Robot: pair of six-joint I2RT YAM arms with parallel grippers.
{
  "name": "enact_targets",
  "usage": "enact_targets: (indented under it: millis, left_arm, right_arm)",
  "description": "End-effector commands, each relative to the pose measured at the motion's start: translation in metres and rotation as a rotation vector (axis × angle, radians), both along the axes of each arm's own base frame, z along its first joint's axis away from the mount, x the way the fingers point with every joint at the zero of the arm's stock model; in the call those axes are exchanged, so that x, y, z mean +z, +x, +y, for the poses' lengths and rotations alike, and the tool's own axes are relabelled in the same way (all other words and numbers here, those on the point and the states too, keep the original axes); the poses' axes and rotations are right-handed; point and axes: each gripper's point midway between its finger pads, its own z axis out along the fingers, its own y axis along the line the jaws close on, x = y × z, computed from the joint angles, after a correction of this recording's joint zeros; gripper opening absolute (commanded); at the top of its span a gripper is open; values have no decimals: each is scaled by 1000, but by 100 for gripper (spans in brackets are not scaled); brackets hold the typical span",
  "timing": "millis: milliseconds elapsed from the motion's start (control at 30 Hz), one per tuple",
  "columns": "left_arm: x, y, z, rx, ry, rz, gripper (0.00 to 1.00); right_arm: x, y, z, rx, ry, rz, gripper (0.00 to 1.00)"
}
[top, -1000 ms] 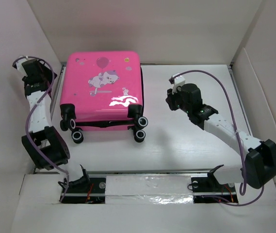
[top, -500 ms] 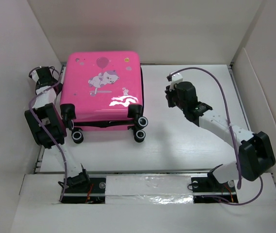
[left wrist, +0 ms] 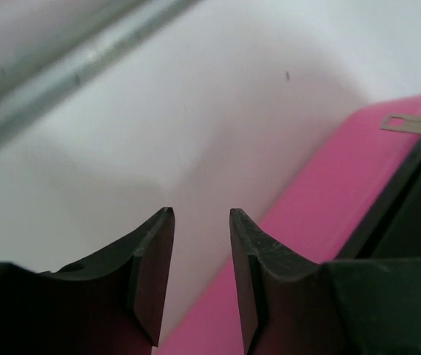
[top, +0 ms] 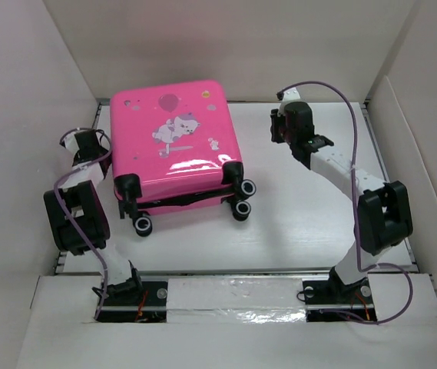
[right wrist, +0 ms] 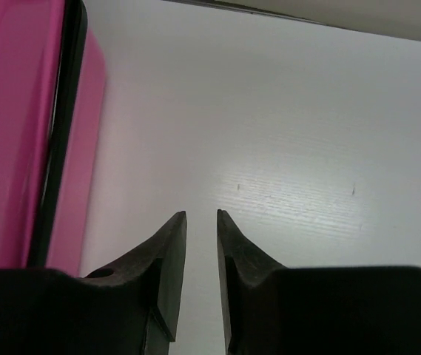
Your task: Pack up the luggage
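Observation:
The luggage (top: 176,146) is a hot-pink hard-shell suitcase with a cartoon animal and balloon print. It lies flat and closed on the white table, turned slightly, its black wheels (top: 241,198) toward the near side. My left gripper (top: 94,140) hangs just off its left side. In the left wrist view that gripper (left wrist: 201,214) is open with nothing between its fingers, beside the pink shell (left wrist: 358,170) and a metal zipper pull (left wrist: 410,124). My right gripper (top: 281,121) is right of the case and apart from it. In its wrist view the right gripper (right wrist: 201,214) is narrowly open and empty, the luggage (right wrist: 18,133) at the left.
White walls (top: 49,69) close in the table on the left, back and right. A metal rail (left wrist: 62,74) runs along the left wall's foot. A raised white ledge (top: 233,296) with the arm bases spans the near edge.
The luggage has slid right and toward the near edge and turned a little. The left arm has folded down, its gripper now beside the case. The right gripper has moved toward the back.

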Motion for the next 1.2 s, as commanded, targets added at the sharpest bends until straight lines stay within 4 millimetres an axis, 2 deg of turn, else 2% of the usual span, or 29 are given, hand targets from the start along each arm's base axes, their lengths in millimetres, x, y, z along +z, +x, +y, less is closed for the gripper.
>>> enact_targets:
  millis: [0,67,167,200,233,267,333,433,500,533,600,667,700,733,767,800,833,867,900,1000,1033,1067,1100,1133,1167]
  left_arm:
    - [4,-21,-80,-175,-155,-38,32]
    - [5,-36,-106,-215,-174,-78,31]
    - [7,-56,-144,-257,-196,-132,30]
    - [6,-62,-154,-269,-201,-143,29]
    - [18,-62,-164,-289,-211,-198,29]
    - [5,-76,-181,-327,-221,-173,29]
    - [-2,-91,-183,-317,-199,-175,29]
    - [-5,-110,-194,-356,-201,-195,29]
    - [-7,-120,-207,-399,-202,-204,29]
    - [-1,-124,-213,-421,-199,-231,28]
    - [-10,-136,-220,-439,-178,-218,28]
    - [-16,-148,-241,-506,-179,-211,28]
    - [-19,-151,-246,-509,-176,-206,28]
    - [-23,-159,-262,-559,-180,-195,28]
    - [-26,-164,-269,-580,-177,-187,28]
    - [-28,-166,-272,-579,-164,-187,28]
    - [-30,-168,-279,-595,-156,-179,29]
    - [-25,-171,-292,-634,-152,-185,29]
    - [-22,-170,-295,-632,-136,-191,30]
    - [-4,-169,-307,-675,-105,-218,32]
    - [8,-168,-307,-677,-106,-252,32]
    - [15,-168,-306,-686,-94,-263,34]
    - [23,-169,-305,-693,-94,-282,34]
    - [41,-171,-304,-696,-101,-338,34]
    - [45,-175,-299,-702,-82,-336,35]
  right_arm:
    - [13,20,-1,-20,22,-4,30]
    - [12,26,-6,-27,28,0,32]
    - [7,31,-13,-24,34,12,42]
    - [5,32,-16,-26,34,21,49]
    - [-2,36,-18,-23,31,37,53]
    - [-9,38,-25,-19,26,59,55]
    - [-21,47,-27,-9,13,90,61]
    - [-37,54,-23,34,-5,142,65]
    - [-45,62,-4,102,14,172,65]
    - [-47,66,-2,110,15,180,66]
    - [-47,75,23,189,-14,188,66]
    - [-49,71,58,292,-24,215,66]
    - [-38,83,75,324,-20,187,66]
    - [-33,80,95,361,-25,179,66]
    - [-30,80,102,376,-26,182,67]
    - [-12,87,105,375,-15,141,67]
    - [-3,88,106,369,-4,123,67]
    - [10,91,107,356,21,88,68]
    - [22,91,105,343,32,61,68]
    - [75,90,66,259,71,-52,72]
    - [89,87,55,238,79,-80,78]
    - [117,76,41,219,89,-133,80]
    - [130,74,23,188,90,-156,83]
    - [143,67,13,176,90,-177,85]
    - [164,48,1,167,87,-218,86]
